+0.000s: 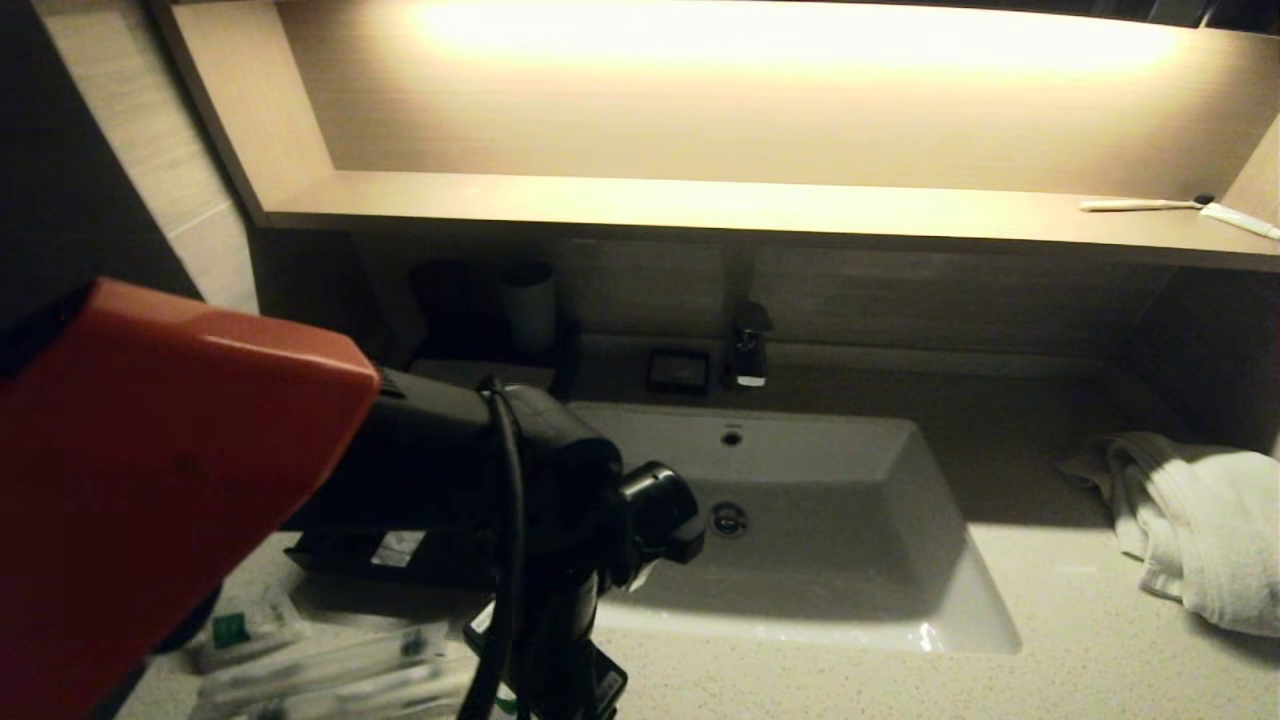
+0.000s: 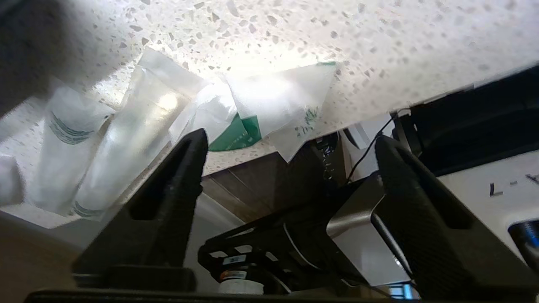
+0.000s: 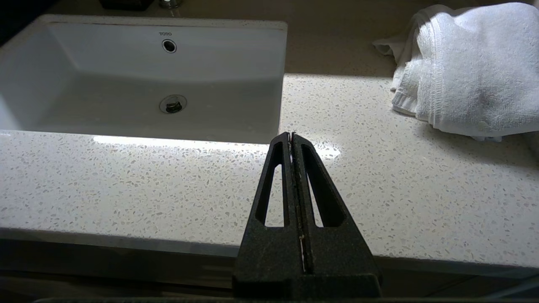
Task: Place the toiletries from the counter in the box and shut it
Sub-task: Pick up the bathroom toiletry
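Left gripper (image 2: 290,147): fingers spread wide with nothing between them, hanging over the front edge of the counter (image 2: 379,50) above the pile of wrapped toiletries (image 2: 269,97).
Right gripper (image 3: 291,136): fingers pressed together and empty, parked over the bare front counter beside the basin (image 3: 143,84).
Toiletries: a loose overlapping heap of clear-wrapped white sachets with green marks, plus two longer wrapped tubes (image 2: 139,122) beside them; one sachet corner overhangs the counter edge.
Box (image 1: 400,550): low and black, lying on the counter just behind the heap and left of the basin, mostly hidden by the left arm; whether its drawer stands out I cannot tell.
Step in hand: judged to be picking a sachet from the heap.
How to do it well: single out the topmost packet, straddle it across its short side, and come down until the tips almost meet the stone before closing.
Risk: slippery film may slide out or drag a neighbour off the edge, so a slow, straight lift seems wise.
Bystanders: the white towel (image 1: 1200,530) and small black dish (image 1: 678,371) are not part of this.
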{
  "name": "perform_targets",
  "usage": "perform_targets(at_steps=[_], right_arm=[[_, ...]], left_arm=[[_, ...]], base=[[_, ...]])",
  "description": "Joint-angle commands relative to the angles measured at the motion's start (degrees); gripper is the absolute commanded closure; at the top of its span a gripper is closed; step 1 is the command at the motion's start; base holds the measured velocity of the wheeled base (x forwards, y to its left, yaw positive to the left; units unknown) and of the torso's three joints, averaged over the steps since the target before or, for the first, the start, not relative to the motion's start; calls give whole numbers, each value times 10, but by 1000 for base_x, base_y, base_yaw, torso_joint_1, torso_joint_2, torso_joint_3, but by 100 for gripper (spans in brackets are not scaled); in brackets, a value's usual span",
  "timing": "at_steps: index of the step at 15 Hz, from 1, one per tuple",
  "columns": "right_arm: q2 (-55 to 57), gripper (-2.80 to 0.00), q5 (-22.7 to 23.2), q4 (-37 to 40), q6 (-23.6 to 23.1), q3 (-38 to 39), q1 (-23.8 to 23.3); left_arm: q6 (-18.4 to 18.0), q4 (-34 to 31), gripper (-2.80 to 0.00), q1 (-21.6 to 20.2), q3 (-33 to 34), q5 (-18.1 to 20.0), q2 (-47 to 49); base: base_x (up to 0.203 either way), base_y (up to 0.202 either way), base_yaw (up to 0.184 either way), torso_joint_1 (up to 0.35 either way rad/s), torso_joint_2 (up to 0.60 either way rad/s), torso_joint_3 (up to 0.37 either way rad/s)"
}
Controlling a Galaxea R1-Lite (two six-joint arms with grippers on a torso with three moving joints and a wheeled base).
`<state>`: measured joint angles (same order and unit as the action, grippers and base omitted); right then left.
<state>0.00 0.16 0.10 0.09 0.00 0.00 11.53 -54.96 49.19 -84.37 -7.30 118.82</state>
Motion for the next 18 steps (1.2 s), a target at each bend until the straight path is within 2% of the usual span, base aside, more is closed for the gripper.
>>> perform_targets(at_steps=[1,18], right_arm=[[0,0,0,0,0,0,0],[0,0,0,0,0,0,0]], left_arm=[[9,-5,-280,-1,1,-1,5],[38,-3,-280,-19,3,2,26]], base=[[0,0,0,0,0,0],[0,0,0,0,0,0]])
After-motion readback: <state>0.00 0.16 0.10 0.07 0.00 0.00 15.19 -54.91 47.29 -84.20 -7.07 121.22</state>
